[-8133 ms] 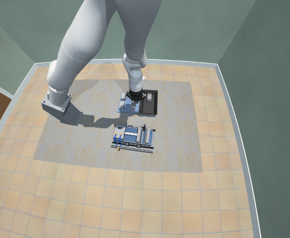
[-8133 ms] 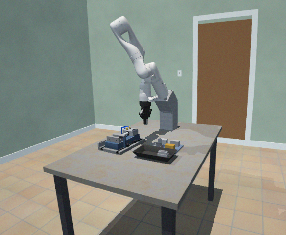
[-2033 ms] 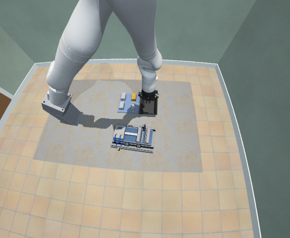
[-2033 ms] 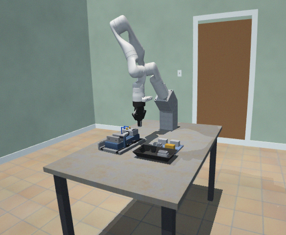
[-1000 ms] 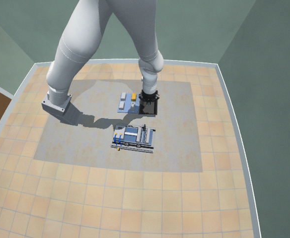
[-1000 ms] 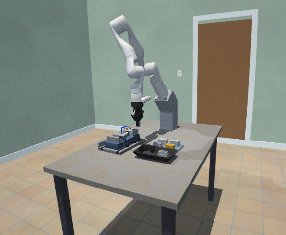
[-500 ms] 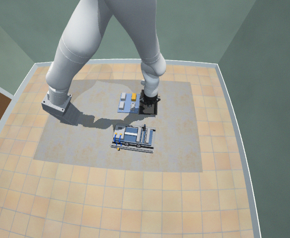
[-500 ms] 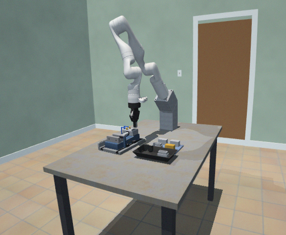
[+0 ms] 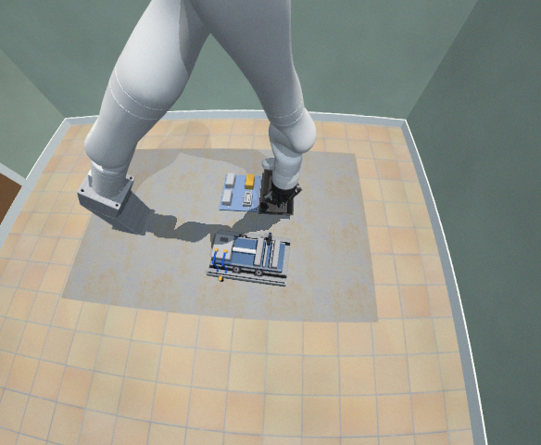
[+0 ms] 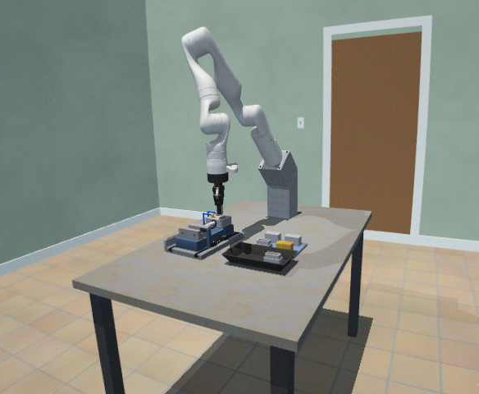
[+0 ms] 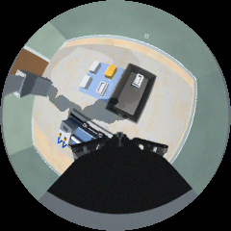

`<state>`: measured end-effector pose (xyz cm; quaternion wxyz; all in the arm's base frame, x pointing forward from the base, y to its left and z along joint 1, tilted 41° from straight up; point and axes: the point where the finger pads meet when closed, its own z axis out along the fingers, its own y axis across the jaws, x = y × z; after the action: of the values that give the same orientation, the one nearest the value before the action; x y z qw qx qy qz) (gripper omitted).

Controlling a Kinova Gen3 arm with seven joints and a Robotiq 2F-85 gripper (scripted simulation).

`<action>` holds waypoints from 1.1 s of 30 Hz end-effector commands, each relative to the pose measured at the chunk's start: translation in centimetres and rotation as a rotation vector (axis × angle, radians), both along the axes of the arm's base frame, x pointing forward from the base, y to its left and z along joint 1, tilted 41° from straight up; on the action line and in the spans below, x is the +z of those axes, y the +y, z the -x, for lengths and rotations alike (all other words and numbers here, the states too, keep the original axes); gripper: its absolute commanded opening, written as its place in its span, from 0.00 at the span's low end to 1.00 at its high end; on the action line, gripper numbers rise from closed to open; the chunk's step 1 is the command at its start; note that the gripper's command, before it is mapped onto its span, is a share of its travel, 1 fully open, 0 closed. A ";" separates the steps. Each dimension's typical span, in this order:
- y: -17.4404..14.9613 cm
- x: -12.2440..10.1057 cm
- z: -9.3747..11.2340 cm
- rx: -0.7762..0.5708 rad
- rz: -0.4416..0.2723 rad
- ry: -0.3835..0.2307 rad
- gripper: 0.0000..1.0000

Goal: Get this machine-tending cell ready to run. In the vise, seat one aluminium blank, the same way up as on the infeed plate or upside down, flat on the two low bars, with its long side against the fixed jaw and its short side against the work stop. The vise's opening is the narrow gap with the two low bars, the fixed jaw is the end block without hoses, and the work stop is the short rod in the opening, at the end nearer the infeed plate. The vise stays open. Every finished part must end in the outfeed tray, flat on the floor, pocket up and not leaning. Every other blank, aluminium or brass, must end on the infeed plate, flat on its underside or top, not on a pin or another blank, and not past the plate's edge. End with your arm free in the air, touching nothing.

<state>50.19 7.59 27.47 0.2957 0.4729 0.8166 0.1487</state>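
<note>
My gripper (image 10: 218,206) is open and empty and hangs in the air above the table, between the tray and the vise's fixed-jaw end; it also shows from above (image 9: 278,197). The vise (image 9: 249,259) stands open, and I see no blank in its opening (image 9: 267,253). The blue infeed plate (image 9: 240,192) holds two aluminium blanks (image 9: 230,179) (image 9: 226,195), a brass blank (image 9: 249,181) and a finished part (image 9: 247,197) with its pocket up. The black outfeed tray (image 10: 260,256) holds one finished part (image 10: 272,256), pocket up, also in the wrist view (image 11: 138,80).
The arm's base pedestal (image 10: 281,186) stands at the table's far side. My forearm hides most of the tray from above. The vise's blue hoses (image 9: 220,260) are at its end away from the fixed jaw. A small yellow knob (image 9: 220,278) sits at the vise's front rail.
</note>
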 end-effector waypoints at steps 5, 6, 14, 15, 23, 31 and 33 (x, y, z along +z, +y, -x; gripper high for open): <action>-1.6 0.4 -0.6 0.047 0.044 0.009 0.00; -1.9 0.5 -0.7 0.062 0.057 0.011 0.00; -3.8 1.0 -1.5 0.190 0.155 0.022 0.00; -4.0 1.1 -1.6 0.206 0.168 0.023 0.00; -5.5 1.6 -2.2 0.304 0.241 0.028 0.00; -7.4 2.4 -2.9 0.431 0.336 0.028 0.00; -7.9 2.6 -3.0 0.461 0.359 0.027 0.00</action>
<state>52.93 1.14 29.71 0.3210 0.2172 0.9198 0.0614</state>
